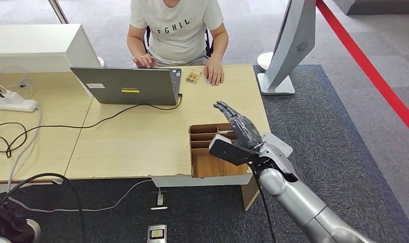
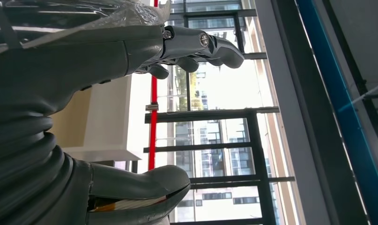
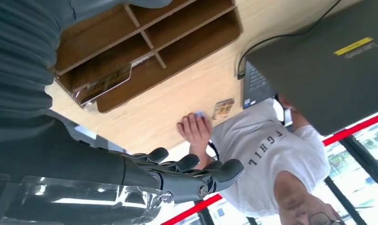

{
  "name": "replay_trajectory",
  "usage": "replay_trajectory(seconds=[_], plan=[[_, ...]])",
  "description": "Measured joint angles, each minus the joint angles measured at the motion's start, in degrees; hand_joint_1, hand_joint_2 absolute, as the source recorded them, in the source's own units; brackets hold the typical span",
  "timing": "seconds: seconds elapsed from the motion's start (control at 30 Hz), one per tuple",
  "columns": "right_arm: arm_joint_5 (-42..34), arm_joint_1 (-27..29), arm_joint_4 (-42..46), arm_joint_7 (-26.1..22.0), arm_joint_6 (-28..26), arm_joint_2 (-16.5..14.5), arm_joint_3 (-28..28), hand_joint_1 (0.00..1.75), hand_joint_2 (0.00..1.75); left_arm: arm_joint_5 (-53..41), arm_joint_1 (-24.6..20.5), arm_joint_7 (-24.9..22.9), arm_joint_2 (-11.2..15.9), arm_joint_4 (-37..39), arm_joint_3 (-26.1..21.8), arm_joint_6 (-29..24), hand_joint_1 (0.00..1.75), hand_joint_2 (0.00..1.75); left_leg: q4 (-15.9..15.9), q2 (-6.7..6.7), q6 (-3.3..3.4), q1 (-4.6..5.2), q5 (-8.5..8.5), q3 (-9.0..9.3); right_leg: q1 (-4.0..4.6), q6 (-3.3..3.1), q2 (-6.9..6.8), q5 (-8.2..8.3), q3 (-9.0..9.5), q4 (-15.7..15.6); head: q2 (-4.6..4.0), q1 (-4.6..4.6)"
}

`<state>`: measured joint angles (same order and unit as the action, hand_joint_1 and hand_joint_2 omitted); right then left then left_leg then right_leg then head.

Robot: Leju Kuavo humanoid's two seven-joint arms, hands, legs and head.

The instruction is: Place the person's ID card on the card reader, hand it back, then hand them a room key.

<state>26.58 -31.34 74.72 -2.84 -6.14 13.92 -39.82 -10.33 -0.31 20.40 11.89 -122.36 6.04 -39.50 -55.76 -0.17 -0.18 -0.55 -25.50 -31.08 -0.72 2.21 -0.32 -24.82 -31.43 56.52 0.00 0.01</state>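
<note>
My right hand [image 1: 241,126] hangs over the far end of the brown divided tray [image 1: 202,164], fingers stretched out and a little apart, holding nothing. In the right wrist view the same hand [image 3: 187,176] shows fingers extended with bare air between them and the thumb.

The card [image 1: 193,76] I care about lies flat on the wooden table [image 1: 141,136], up at the far edge, just beside the person's hand [image 1: 214,72]. It looks small, rectangular and yellowish-tan with a darker pattern (too small for me to read any print). From the wrist camera I see it again [image 3: 223,108], lying between the laptop [image 3: 318,70] and that resting hand, with a bluish corner of something under the person's fingertips that I can't identify.

The card sits well apart from my right hand, farther across the table and toward the person. Another card-like piece in clear wrap [image 3: 102,84] lies in one compartment of the tray, close beneath my wrist.

My left hand [image 2: 196,49] is raised toward windows, fingers curled slightly, nothing between them and the thumb [image 2: 144,185].
</note>
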Motion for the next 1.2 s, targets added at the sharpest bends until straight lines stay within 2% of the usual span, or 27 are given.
replay_trajectory(seconds=[0.17,0.47,0.63,0.7,0.83,0.93,1.0,1.03,1.13,1.17,1.2], plan=[[3.02,-2.35,-5.81,0.96,-1.99,-0.36,-0.55,0.00,1.75,0.62,0.01,0.74,0.00,0.02,0.11,0.00,0.00,1.75,-0.01,0.00,0.00,0.00,0.00,0.00,0.00,0.00,0.00,0.00,0.00,0.00,0.00,0.01],[4.26,-4.58,-12.75,1.52,-2.40,-0.19,-0.72,0.00,1.75,0.35,0.18,1.07,0.00,0.07,0.27,0.00,0.00,1.75,-0.01,0.00,0.00,0.00,0.00,0.00,0.00,0.00,0.00,0.00,-0.01,-0.01,0.00,0.01],[3.73,-4.58,-14.20,2.57,-1.97,0.87,-0.61,0.00,1.75,0.07,0.93,1.00,0.00,0.07,0.15,0.00,0.00,1.75,-0.02,0.00,0.00,0.00,0.00,0.01,0.00,0.00,0.00,0.00,-0.02,-0.02,0.00,0.00],[3.45,-4.40,-14.39,3.25,-1.97,1.58,-0.39,0.07,1.75,-0.04,1.32,0.86,0.00,0.07,0.09,0.00,0.00,1.75,-0.02,0.00,0.00,0.01,0.00,0.01,0.00,0.00,0.00,0.00,-0.02,-0.02,0.00,0.01],[3.10,-4.07,-14.42,3.89,-1.91,2.65,0.04,0.51,1.75,-0.27,1.62,0.62,0.00,0.07,0.05,0.00,0.00,1.75,-0.02,0.00,0.00,0.01,0.00,0.01,-0.01,0.00,0.00,0.00,-0.02,-0.03,0.00,0.01],[3.09,-4.06,-14.42,3.89,-1.91,2.68,0.05,0.51,1.75,-0.27,1.62,0.62,0.00,0.07,0.05,0.00,0.00,1.75,-0.02,0.00,0.00,0.01,0.00,0.01,-0.01,0.00,0.00,0.00,-0.02,-0.03,0.00,0.01],[3.08,-3.99,-14.41,3.93,-1.86,2.86,0.13,0.68,1.75,-0.37,1.63,0.54,0.00,0.07,0.05,0.00,0.00,1.75,-0.02,0.00,0.00,0.01,0.00,0.01,-0.01,0.01,0.00,0.01,-0.01,-0.03,0.00,0.01],[3.07,-3.90,-14.41,4.00,-1.81,3.06,0.22,0.84,1.75,-0.50,1.63,0.43,0.00,0.07,0.04,0.00,0.00,1.75,-0.02,0.00,0.00,0.01,0.00,0.01,-0.01,0.01,0.01,0.01,-0.01,-0.03,0.00,0.01],[3.03,-2.97,-13.91,4.28,-1.78,4.28,0.88,1.55,1.75,-1.26,1.78,-0.51,0.00,0.05,-0.06,0.00,0.00,1.75,-0.02,0.00,0.00,0.01,0.00,0.01,-0.01,0.01,0.01,0.01,-0.02,-0.03,0.00,0.01],[2.95,-2.56,-13.58,4.33,-1.86,4.68,1.20,1.70,1.75,-1.48,1.87,-0.90,0.00,0.05,-0.09,0.00,0.00,1.75,-0.02,0.01,0.00,0.00,0.00,0.02,0.00,0.01,0.01,0.01,-0.02,-0.02,0.00,0.01],[2.81,-2.21,-13.23,4.37,-1.97,4.99,1.53,1.74,1.75,-1.61,1.97,-1.21,0.00,0.04,-0.10,0.00,0.00,1.75,-0.02,0.01,0.00,0.00,0.00,0.02,0.00,0.01,0.01,0.01,-0.02,-0.02,0.00,0.00]])
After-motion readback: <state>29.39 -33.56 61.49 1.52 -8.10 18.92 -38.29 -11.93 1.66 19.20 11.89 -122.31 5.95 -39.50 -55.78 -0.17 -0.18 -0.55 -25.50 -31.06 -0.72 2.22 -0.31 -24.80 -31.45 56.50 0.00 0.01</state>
